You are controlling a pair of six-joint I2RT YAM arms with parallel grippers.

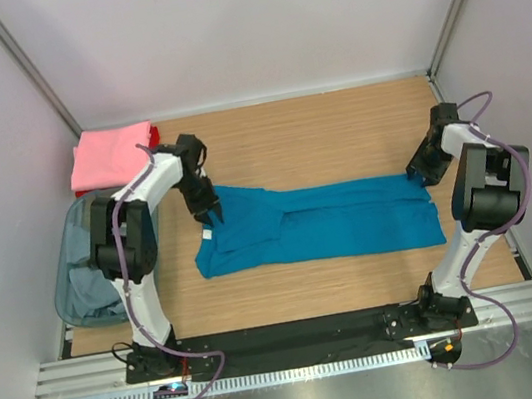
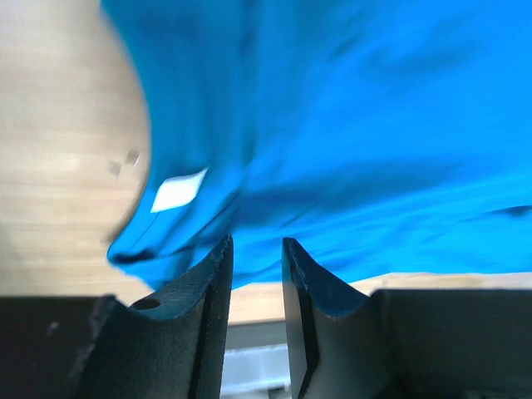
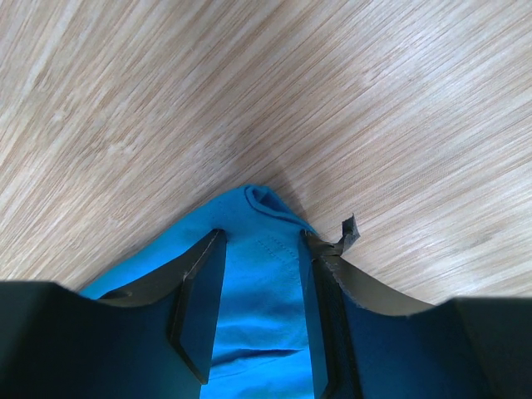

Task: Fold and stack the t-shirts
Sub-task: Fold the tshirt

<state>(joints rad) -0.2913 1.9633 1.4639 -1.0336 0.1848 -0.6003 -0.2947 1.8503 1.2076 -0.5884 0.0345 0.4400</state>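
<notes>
A teal blue t-shirt [image 1: 331, 225] lies stretched out sideways across the middle of the wooden table. My left gripper [image 1: 212, 215] is at its upper left corner, open. In the left wrist view that gripper [image 2: 258, 241] has nothing between its fingers, and the blurred teal cloth [image 2: 374, 125] with a white label [image 2: 177, 193] lies just beyond them. My right gripper [image 1: 414, 176] is at the shirt's upper right corner. Its fingers [image 3: 262, 234] stand apart astride the corner of the cloth [image 3: 262, 283], which lies flat on the table. A folded pink t-shirt [image 1: 109, 155] rests on a red one [image 1: 152, 135] at the back left.
A translucent grey-blue bin [image 1: 68, 281] stands on the table's left end, with pale grey-blue cloth [image 1: 92, 283] in it. Pale walls close in the table on three sides. A black base strip and a metal rail run along the near edge.
</notes>
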